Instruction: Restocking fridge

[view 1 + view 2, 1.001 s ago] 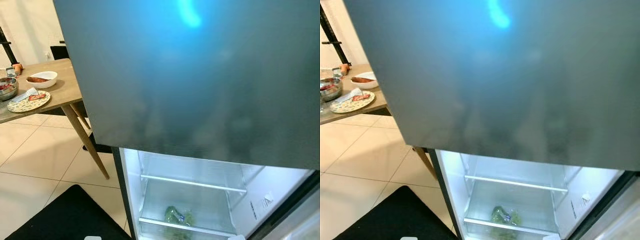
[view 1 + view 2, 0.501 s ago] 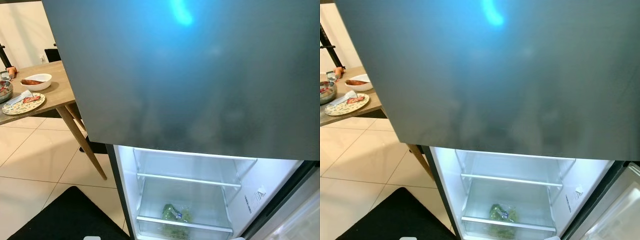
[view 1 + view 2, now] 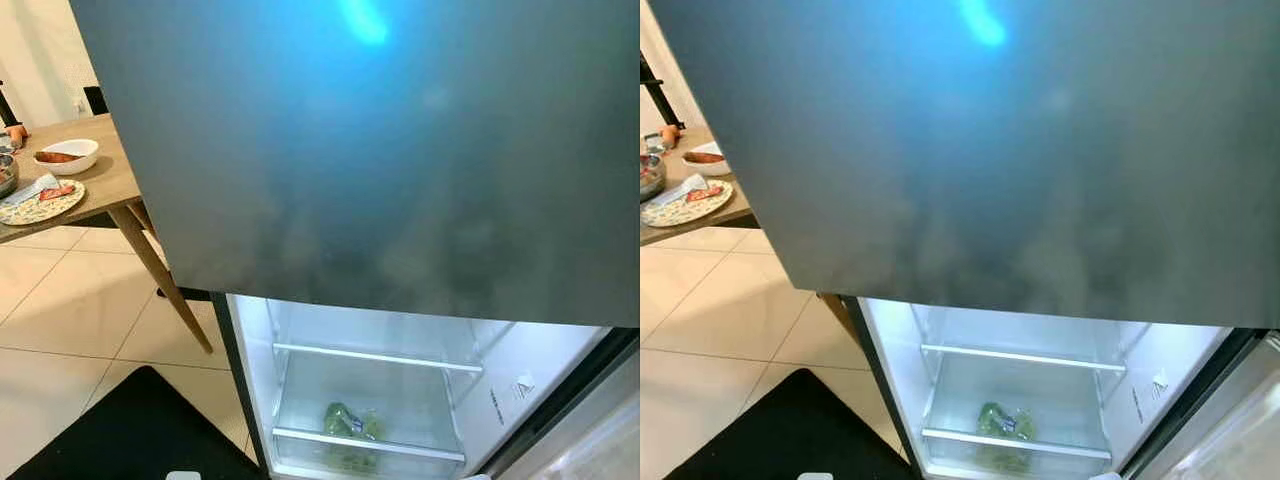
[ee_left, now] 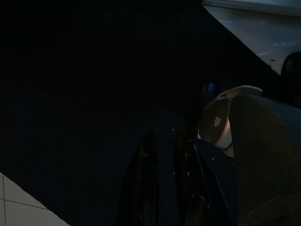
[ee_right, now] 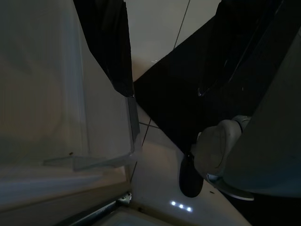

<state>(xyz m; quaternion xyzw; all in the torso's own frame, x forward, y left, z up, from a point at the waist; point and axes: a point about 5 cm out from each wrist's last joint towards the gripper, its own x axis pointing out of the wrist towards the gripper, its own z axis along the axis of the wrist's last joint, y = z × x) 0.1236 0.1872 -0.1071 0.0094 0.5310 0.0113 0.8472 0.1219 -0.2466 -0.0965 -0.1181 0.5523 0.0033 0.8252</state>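
The fridge (image 3: 400,150) door fills the upper frame, its lit compartment open at lower centre with a bag of greens (image 3: 345,425) on the lower shelf (image 3: 370,445). The table (image 3: 100,180) with a white bowl (image 3: 65,155) sits upper left, so the food to stock lies on the left arm's side. The left gripper (image 4: 162,141) hangs with fingers nearly together, the right gripper (image 5: 164,89) with fingers apart.

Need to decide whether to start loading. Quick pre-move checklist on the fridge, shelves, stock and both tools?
1. Lower fridge compartment open and lit: ok.
2. Upper fridge door shut: ok.
3. Free shelf space: ok. Upper glass shelf looks bare; a bag of greens lies on the shelf below.
4. Item in hand to load: cannot tell. Left tool is in deep shade with its fingers close together; right tool is spread open, nothing seen between the fingers.
5. Stock location: ok. White bowl and patterned plate sit on the wooden table to the robot's left.
6. Footing: ok. Black mat lies before the fridge.
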